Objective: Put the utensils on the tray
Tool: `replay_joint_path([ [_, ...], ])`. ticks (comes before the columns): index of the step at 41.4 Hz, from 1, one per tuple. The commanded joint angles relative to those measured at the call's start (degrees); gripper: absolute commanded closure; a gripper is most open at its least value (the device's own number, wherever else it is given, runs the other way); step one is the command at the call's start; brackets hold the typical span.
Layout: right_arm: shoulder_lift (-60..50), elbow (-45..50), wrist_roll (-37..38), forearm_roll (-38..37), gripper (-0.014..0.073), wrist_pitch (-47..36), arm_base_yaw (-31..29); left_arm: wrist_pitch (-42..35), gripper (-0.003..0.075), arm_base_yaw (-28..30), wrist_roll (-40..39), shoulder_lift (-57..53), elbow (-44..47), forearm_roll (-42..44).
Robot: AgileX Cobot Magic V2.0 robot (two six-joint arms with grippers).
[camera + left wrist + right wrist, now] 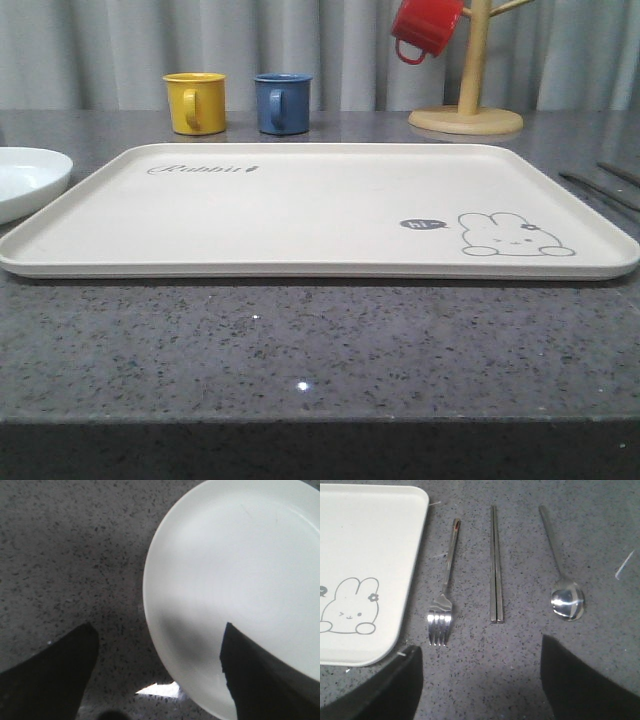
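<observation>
R gripper (477, 680) is spread wide w/ nothing between its fingers, above the grey counter (300, 350). Just past it lie fork (442, 605), pair of chopsticks (495, 565) and spoon (565, 597), side by side, apart, all on counter beside the tray (300, 215). L gripper (157, 675) is spread too, over edge of white plate (240, 570). Far back: yellow mug (195, 102), blue mug (281, 103), red mug (424, 27) on wooden stand (468, 95).

- The cream tray (300, 215) carries the script word "Rabbit" (202, 169) near its far left corner.
- A dark speech bubble (421, 224) beside the rabbit drawing reads "hi".
</observation>
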Motion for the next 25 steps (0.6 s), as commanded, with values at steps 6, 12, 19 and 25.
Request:
replay_joint_path([
  [6,0.5,-2.0,-0.4,-0.5,0.0067,-3.7,0.0,-3.6,0.0206,-0.1,3.0,3.8,-2.0,-6.1],
  [12,0.5,-2.0,-0.4,-0.5,0.0067,-3.7,0.0,-4.7,0.0237,-0.1,4.4,4.7,-2.0,-7.4],
  [19,0.5,-2.0,-0.4,-0.5,0.0067,-3.7,0.0,-5.5,0.0444,-0.1,4.4,4.9,-2.0,-7.4],
  [25,0.5,-2.0,-0.4,-0.5,0.0067,-3.7,0.0,-5.1,0.0586,-0.1,4.4,5.9,-2.0,-7.3],
])
